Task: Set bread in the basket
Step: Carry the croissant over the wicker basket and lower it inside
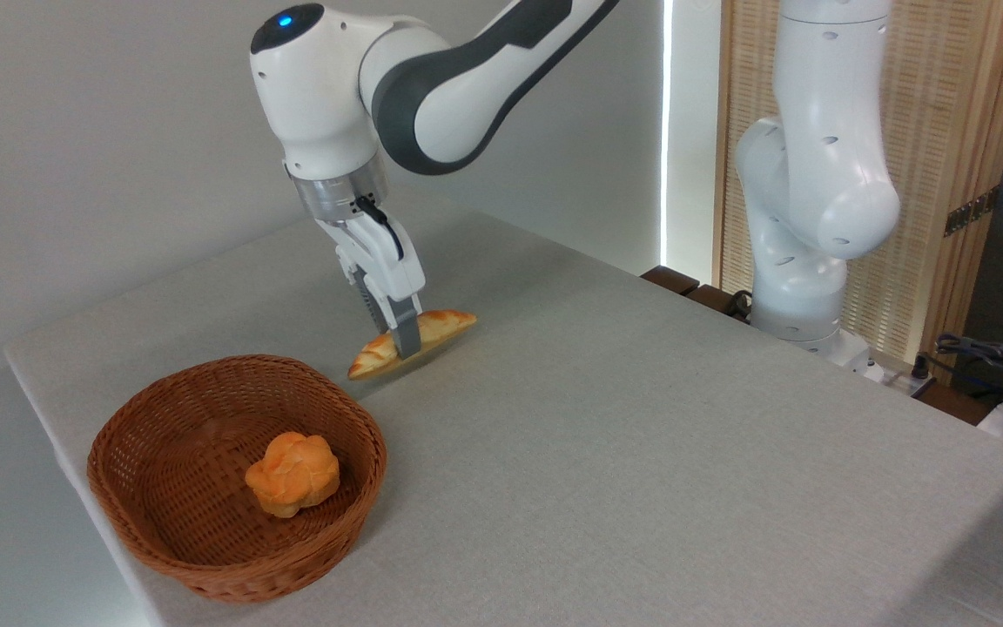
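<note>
One end effector (404, 341) gripping bread (412, 343), basket (162, 418) near

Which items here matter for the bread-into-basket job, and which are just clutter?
Part of the job:
- bread, long braided loaf, gripper closed around its middle
- basket, round wicker, at the table's near-left corner

Just there:
- round bun, already in the basket
- cables beyond the table's right edge

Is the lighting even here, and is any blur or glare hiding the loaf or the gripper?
Fixed camera: soft, even light; a bright overexposed strip at the back; faint shadows under the bread and gripper; the basket and bun are sharp, with no glare or blur.
</note>
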Motion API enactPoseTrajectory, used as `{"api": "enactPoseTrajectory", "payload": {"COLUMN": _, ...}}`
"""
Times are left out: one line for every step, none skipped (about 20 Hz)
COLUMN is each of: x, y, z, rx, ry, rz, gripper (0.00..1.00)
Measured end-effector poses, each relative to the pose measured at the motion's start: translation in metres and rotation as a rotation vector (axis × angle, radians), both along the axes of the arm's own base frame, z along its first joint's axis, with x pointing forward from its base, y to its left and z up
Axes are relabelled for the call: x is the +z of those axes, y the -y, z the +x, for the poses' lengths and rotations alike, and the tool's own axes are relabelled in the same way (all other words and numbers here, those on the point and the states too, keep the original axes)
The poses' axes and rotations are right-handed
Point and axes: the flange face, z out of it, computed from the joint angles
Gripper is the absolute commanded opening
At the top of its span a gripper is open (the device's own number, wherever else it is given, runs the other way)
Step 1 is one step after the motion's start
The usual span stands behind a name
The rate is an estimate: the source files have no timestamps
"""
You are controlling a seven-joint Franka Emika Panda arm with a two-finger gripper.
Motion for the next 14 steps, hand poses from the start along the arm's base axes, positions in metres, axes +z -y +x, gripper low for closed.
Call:
{"api": "enactPoseTrajectory", "payload": {"x": 0.005, "y": -0.004, "z": 0.000, "rx": 0.004, "ry": -0.013, "rz": 0.002, "gripper": 0.33}}
{"api": "enactPoseTrajectory", "payload": {"x": 0.010, "y": -0.007, "z": 0.001, "rx": 0.008, "ry": -0.019, "rz": 0.003, "gripper": 0.34}}
{"api": "enactPoseTrajectory", "payload": {"x": 0.017, "y": -0.011, "z": 0.004, "rx": 0.014, "ry": -0.018, "rz": 0.000, "gripper": 0.36}}
{"api": "enactPoseTrajectory", "payload": {"x": 0.025, "y": -0.015, "z": 0.008, "rx": 0.024, "ry": -0.006, "rz": -0.005, "gripper": 0.36}}
{"api": "enactPoseTrajectory", "payload": {"x": 0.034, "y": -0.022, "z": 0.014, "rx": 0.040, "ry": 0.013, "rz": -0.012, "gripper": 0.36}}
{"api": "enactPoseTrajectory", "payload": {"x": 0.044, "y": -0.030, "z": 0.021, "rx": 0.057, "ry": 0.033, "rz": -0.020, "gripper": 0.37}}
{"api": "enactPoseTrajectory", "payload": {"x": 0.055, "y": -0.038, "z": 0.027, "rx": 0.075, "ry": 0.055, "rz": -0.028, "gripper": 0.40}}
{"api": "enactPoseTrajectory", "payload": {"x": 0.066, "y": -0.048, "z": 0.034, "rx": 0.095, "ry": 0.080, "rz": -0.036, "gripper": 0.48}}
{"api": "enactPoseTrajectory", "payload": {"x": 0.077, "y": -0.057, "z": 0.041, "rx": 0.120, "ry": 0.108, "rz": -0.052, "gripper": 0.54}}
{"api": "enactPoseTrajectory", "payload": {"x": 0.088, "y": -0.067, "z": 0.049, "rx": 0.152, "ry": 0.145, "rz": -0.080, "gripper": 0.73}}
{"api": "enactPoseTrajectory", "payload": {"x": 0.096, "y": -0.074, "z": 0.057, "rx": 0.181, "ry": 0.189, "rz": -0.109, "gripper": 1.00}}
{"api": "enactPoseTrajectory", "payload": {"x": 0.101, "y": -0.080, "z": 0.065, "rx": 0.207, "ry": 0.239, "rz": -0.132, "gripper": 1.00}}
{"api": "enactPoseTrajectory", "payload": {"x": 0.101, "y": -0.082, "z": 0.072, "rx": 0.224, "ry": 0.282, "rz": -0.144, "gripper": 1.00}}
{"api": "enactPoseTrajectory", "payload": {"x": 0.099, "y": -0.082, "z": 0.078, "rx": 0.234, "ry": 0.313, "rz": -0.148, "gripper": 1.00}}
